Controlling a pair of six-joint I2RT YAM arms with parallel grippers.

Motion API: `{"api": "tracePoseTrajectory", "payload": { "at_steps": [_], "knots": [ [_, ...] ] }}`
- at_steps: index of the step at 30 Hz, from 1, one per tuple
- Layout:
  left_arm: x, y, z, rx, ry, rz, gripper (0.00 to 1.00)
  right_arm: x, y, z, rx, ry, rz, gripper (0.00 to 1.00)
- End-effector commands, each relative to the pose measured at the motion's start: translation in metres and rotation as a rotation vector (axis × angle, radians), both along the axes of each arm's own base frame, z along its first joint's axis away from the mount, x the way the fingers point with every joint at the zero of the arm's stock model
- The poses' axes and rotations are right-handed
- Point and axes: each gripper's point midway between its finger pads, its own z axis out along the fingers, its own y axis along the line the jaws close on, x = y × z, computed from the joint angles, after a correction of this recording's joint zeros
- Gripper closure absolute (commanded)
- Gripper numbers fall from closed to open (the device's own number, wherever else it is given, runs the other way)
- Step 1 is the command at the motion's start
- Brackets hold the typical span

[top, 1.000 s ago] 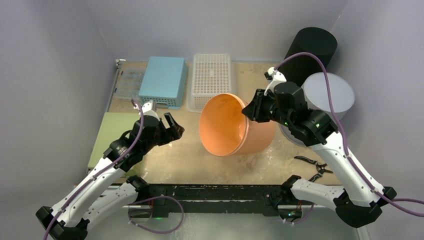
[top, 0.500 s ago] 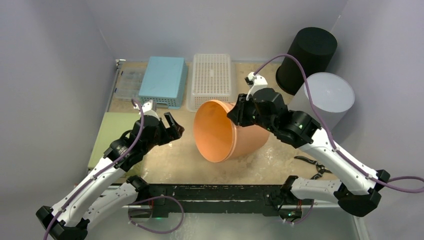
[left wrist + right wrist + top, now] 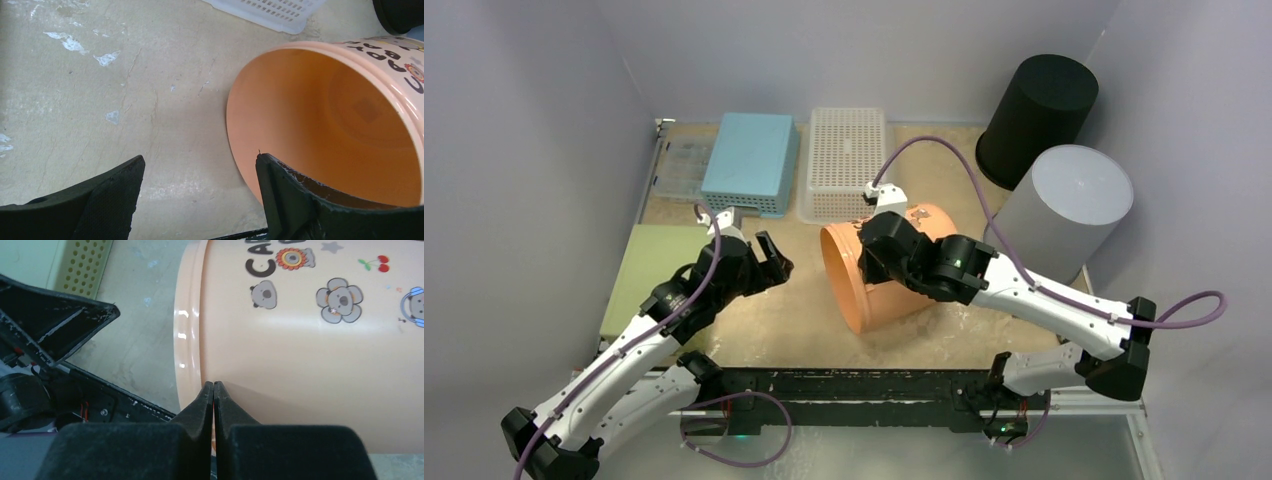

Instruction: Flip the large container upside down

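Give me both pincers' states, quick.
Left pincer: open, empty.
Right pincer: shut, gripping nothing, at the orange bucket's outer wall.

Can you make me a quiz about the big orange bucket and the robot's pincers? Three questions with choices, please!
1. The orange bucket lies on its side. Its mouth faces:
A) the left pincer
B) the ceiling
C) the back wall

2. How many tall cylinders stand at the back right?
A) one
B) two
C) four

3. The right pincer is:
A) wide open
B) shut
C) gripping a basket

Answers:
1. A, since the left wrist view looks straight into the bucket.
2. B, a black cylinder and a grey cylinder.
3. B, because its tips meet with no gap between them.
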Motion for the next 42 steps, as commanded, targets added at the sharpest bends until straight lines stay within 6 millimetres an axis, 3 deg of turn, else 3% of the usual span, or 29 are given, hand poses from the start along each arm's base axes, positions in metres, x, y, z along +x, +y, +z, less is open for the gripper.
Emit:
{"api": "tracePoseTrajectory", "payload": {
  "at_steps": [1,6,11,18,26,31,35,39,42],
  "knots": [
    [0.004,-0.006,0.001,-0.042,-0.021,0.005,0.20,-0.010,0.001,-0.021,-0.092,0.023,-0.017,1.00],
    [0.002,-0.016,0.001,-0.101,-0.029,-0.023,0.20,-0.014,0.005,-0.024,-0.096,0.030,-0.017,1.00],
    [0.001,-0.025,0.001,-0.145,-0.030,-0.050,0.21,-0.011,0.005,-0.010,-0.048,0.000,-0.031,0.97],
    [0.000,-0.032,0.000,-0.178,-0.031,-0.075,0.22,-0.004,0.004,0.025,0.031,-0.063,-0.066,0.82],
    [-0.005,-0.044,0.005,-0.233,-0.041,-0.135,0.24,0.000,0.004,0.036,0.113,-0.064,-0.143,0.58],
    [-0.007,-0.034,0.025,-0.230,-0.093,-0.115,0.24,0.002,0.014,0.019,0.086,-0.039,-0.137,0.56],
    [-0.007,-0.019,0.050,-0.186,-0.134,-0.081,0.23,-0.003,0.016,-0.012,0.036,0.017,-0.136,0.63],
    [-0.011,-0.019,0.067,-0.160,-0.151,-0.119,0.22,-0.008,0.019,-0.034,0.025,0.047,-0.114,0.68],
    [-0.012,-0.021,0.072,-0.138,-0.151,-0.153,0.22,-0.013,0.017,-0.032,0.010,0.059,-0.081,0.69]
  ]
}}
